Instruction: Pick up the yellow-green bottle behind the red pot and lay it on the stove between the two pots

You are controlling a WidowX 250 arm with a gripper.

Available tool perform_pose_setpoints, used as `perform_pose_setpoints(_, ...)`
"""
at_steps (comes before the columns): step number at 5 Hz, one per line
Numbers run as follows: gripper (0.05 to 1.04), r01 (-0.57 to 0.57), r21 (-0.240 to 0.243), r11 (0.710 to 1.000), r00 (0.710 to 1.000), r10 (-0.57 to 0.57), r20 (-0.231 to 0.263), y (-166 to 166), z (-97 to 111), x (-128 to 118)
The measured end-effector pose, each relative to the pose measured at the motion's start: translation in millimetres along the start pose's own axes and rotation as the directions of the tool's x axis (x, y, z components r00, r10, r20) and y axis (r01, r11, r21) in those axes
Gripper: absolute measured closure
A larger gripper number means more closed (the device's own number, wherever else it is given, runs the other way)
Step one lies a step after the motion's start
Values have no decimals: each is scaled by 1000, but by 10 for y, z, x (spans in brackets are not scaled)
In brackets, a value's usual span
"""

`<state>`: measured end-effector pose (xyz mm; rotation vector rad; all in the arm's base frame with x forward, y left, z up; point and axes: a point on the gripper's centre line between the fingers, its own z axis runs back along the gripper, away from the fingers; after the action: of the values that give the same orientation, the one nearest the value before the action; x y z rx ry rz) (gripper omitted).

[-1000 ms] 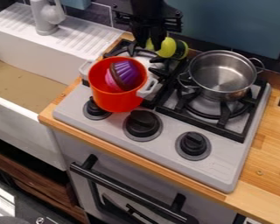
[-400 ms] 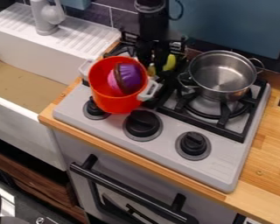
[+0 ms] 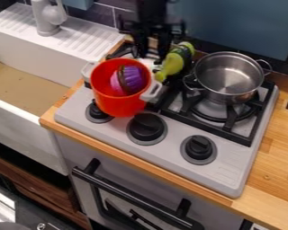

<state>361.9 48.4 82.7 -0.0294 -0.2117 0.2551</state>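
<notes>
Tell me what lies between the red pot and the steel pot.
In the camera view, a green bottle and black grate bars lie between the red pot and the steel pot.

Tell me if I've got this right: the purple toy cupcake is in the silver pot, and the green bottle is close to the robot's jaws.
Not quite: the camera view shows the purple toy cupcake in the red pot, not the silver one. The green bottle is indeed close to the robot's jaws.
</notes>
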Motion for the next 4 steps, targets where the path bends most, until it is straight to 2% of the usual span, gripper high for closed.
perform_pose_setpoints(1,209,-29,-6,1000,999,29,12,39,33,48)
perform_pose_setpoints(2,78,-19,-15,1000,1000,19,9,20,73,71)
perform_pose_setpoints(4,83,-50,-29,998,999,49,-12,-11,264,155)
